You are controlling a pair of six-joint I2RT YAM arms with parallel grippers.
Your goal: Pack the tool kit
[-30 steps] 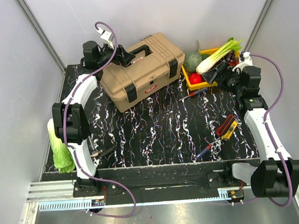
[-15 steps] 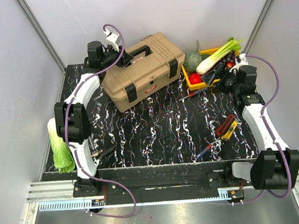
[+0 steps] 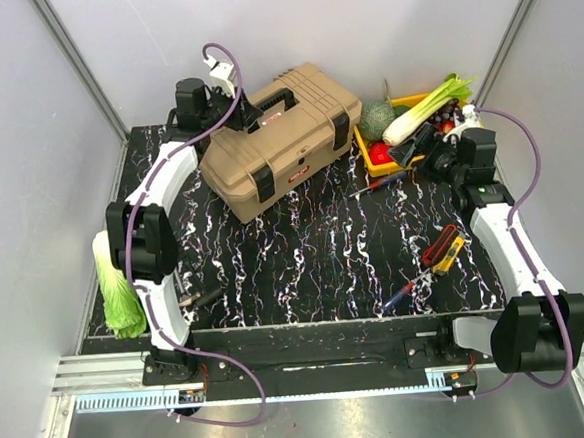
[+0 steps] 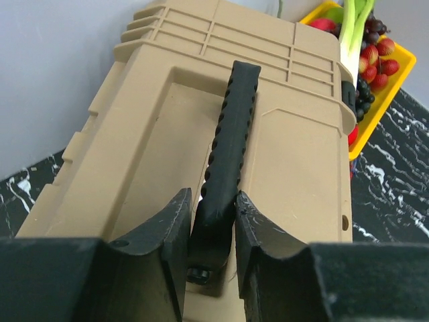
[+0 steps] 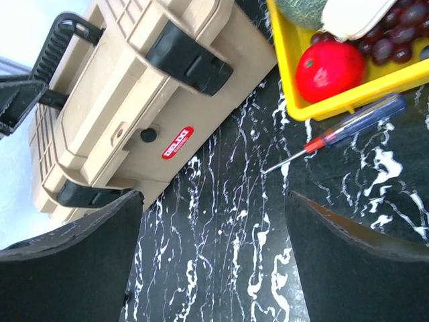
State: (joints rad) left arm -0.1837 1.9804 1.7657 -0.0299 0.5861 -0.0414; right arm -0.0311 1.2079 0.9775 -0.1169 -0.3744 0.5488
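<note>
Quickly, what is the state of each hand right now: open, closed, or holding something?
Left hand: closed on the black handle of the toolbox.
Right hand: open, holding nothing.

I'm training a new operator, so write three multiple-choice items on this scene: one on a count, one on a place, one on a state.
1. How many black latches show on the front of the tan hard-plastic toolbox? A) one B) two C) four
2. Where does the blue-handled screwdriver lie? A) on the black marbled table, beside the yellow plastic tray B) inside that tray C) on the toolbox lid
3. What is the left gripper doing? A) hanging open B) gripping pliers C) shut on the toolbox's black ribbed handle

1 B: both show in the right wrist view.
2 A: it lies on the table just outside the tray's wall.
3 C: its fingers press the handle's sides.
</note>
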